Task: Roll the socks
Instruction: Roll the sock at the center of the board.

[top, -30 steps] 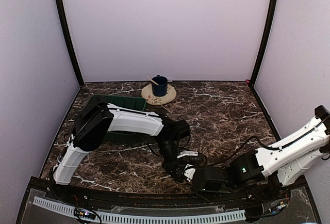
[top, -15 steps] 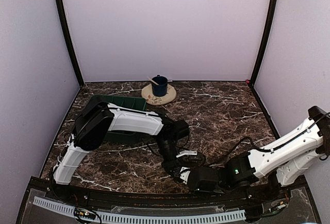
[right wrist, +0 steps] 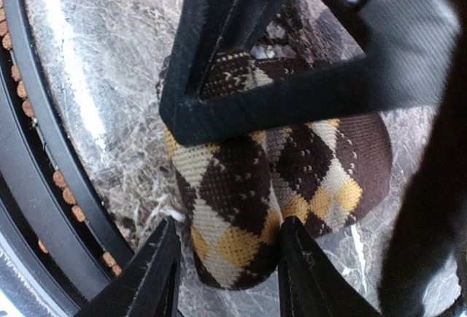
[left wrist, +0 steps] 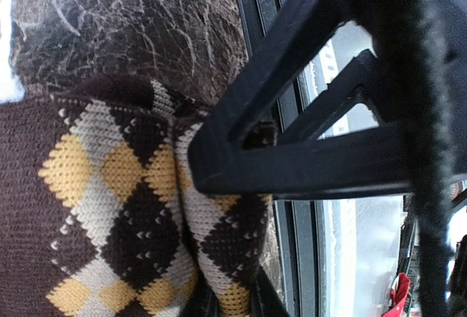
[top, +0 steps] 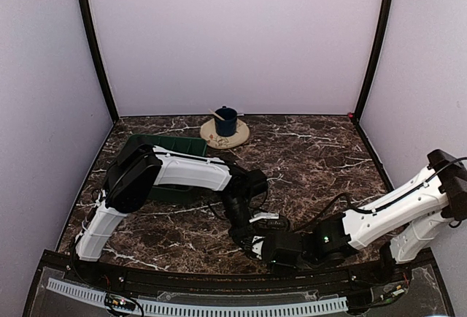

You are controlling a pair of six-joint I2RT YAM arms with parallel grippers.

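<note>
Left tool [left wrist: 233, 306] is nearly closed, its two tips pinching a narrow fold of the checkered sock [left wrist: 109, 207], and the fabric creases down into that pinch. Right tool [right wrist: 228, 258] is parted wider, with the doubled end of the same sock bulging between its two tips and touching only the right-hand one. Left grip looks firm, but how hard it squeezes can't be judged. Sock is brown with cream and yellow diamonds, folded over on itself with two thick layers side by side. It's a partly bunched bundle, not a flat strip.

It lies on the dark marble desk [top: 314, 156] at the near edge, just beside the black front rail [right wrist: 44, 185]. In each wrist view a black truss-shaped finger crosses over the sock from the top, apparently the opposite tool's. The two tools sit tip to tip on the bundle.

From the top view the sock itself is hidden under the two wrists, which meet low and centre, close to the arm bases. Left arm bends in from the left, right arm stretches in low from the right.

Further back, a green bin [top: 164, 149] sits left of centre. A blue cup [top: 225, 121] stands on a round mat [top: 211, 139] near the rear wall, well apart from the tools.
</note>
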